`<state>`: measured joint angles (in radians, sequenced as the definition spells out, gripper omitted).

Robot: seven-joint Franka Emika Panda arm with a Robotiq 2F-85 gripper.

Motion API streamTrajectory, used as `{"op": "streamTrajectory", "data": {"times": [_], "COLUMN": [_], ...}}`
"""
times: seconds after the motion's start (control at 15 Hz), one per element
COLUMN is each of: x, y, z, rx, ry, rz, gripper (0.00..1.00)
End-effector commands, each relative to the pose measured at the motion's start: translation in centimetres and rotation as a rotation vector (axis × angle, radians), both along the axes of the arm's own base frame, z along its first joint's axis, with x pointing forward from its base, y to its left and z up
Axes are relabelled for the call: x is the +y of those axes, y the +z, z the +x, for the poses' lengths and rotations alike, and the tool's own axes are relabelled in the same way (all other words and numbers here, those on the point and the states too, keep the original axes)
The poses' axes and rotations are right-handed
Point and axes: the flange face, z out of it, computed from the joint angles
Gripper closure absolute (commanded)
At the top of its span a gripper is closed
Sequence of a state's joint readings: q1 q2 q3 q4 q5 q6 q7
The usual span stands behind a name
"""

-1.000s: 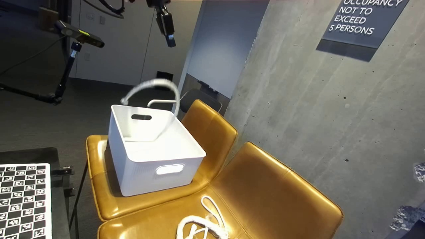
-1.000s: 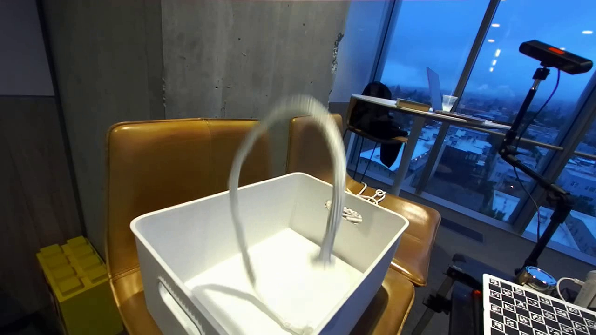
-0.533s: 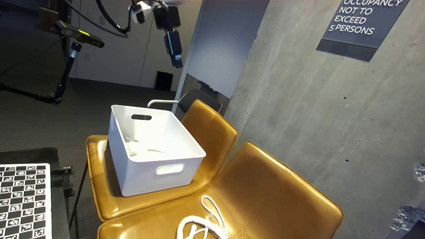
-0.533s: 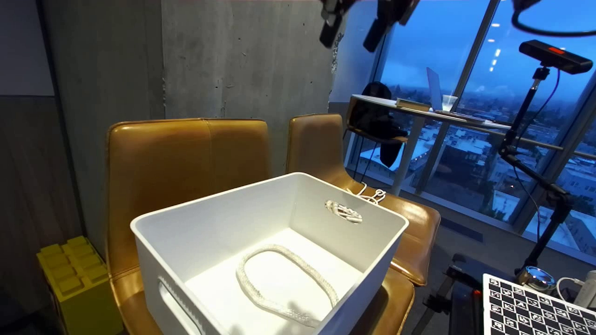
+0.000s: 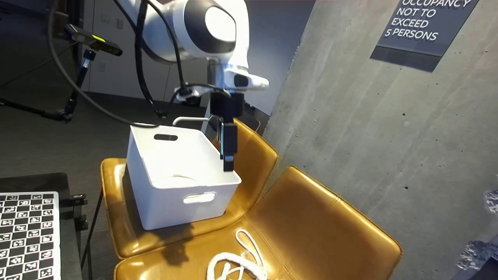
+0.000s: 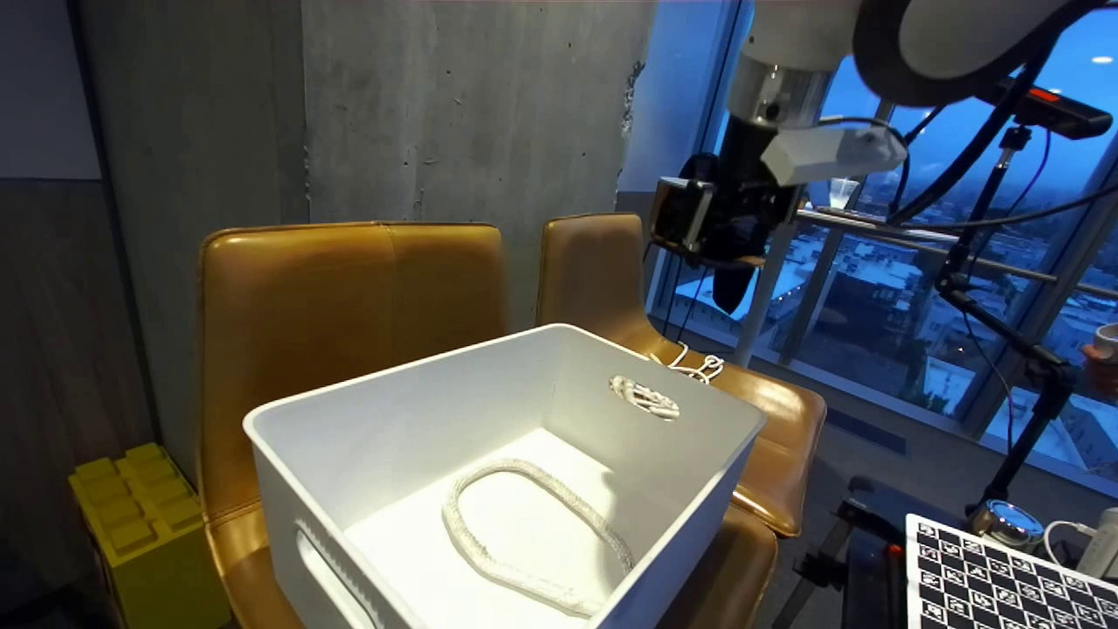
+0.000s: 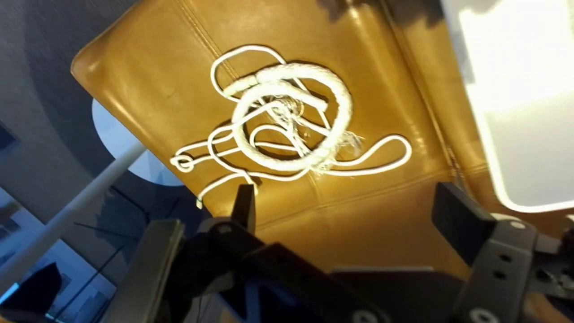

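Observation:
My gripper (image 7: pixel 347 202) stands open, its fingers (image 7: pixel 457 220) wide apart with nothing between them. It hangs above a tan leather chair (image 7: pixel 381 85). On that seat lie a coiled thick white rope (image 7: pixel 343 103) and tangled thin white cords (image 7: pixel 367 171), ahead of the fingertips in the wrist view and apart from them. A white bin (image 5: pixel 167 210) rests on the neighbouring chair; one thick rope (image 6: pixel 515 466) lies curved on its floor. In an exterior view the gripper (image 5: pixel 228 161) overlaps the bin's rim. The gripper (image 6: pixel 725 218) looks dark and crowded in an exterior view.
A concrete wall (image 5: pixel 350 116) rises behind the chair backs. Cables (image 5: pixel 140 70) hang loosely from the arm towards the bin. A camera on a stand (image 6: pixel 1048 105), a checkered board (image 6: pixel 1004 577) and a yellow block (image 6: pixel 140 524) are around. A hand (image 6: pixel 1102 371) shows at the edge.
The thick rope was in mid-air over the bin a second ago; it now lies inside. The arm has come down from above, over the chair with the coiled rope.

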<state>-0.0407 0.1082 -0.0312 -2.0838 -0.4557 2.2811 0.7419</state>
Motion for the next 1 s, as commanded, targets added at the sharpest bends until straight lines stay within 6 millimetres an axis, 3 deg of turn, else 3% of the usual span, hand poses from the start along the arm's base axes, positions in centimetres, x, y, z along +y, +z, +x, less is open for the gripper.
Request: {"op": "streamTrajectory", "data": {"times": [0.0, 0.2, 0.4, 0.67, 0.93], "x": [-7.2, -10.5, -10.9, -9.6, -7.2], "y": [-5.9, -11.3, -15.4, -17.6, -18.3], "z": [2.2, 3.2, 4.4, 7.1, 9.0], "rx": [0.046, 0.104, 0.163, 0.167, 0.169], "ry": [-0.068, -0.124, -0.139, -0.140, -0.064], "rz": [0.066, 0.123, 0.171, 0.189, 0.179], "gripper": [0.00, 0.00, 0.00, 0.00, 0.00]}}
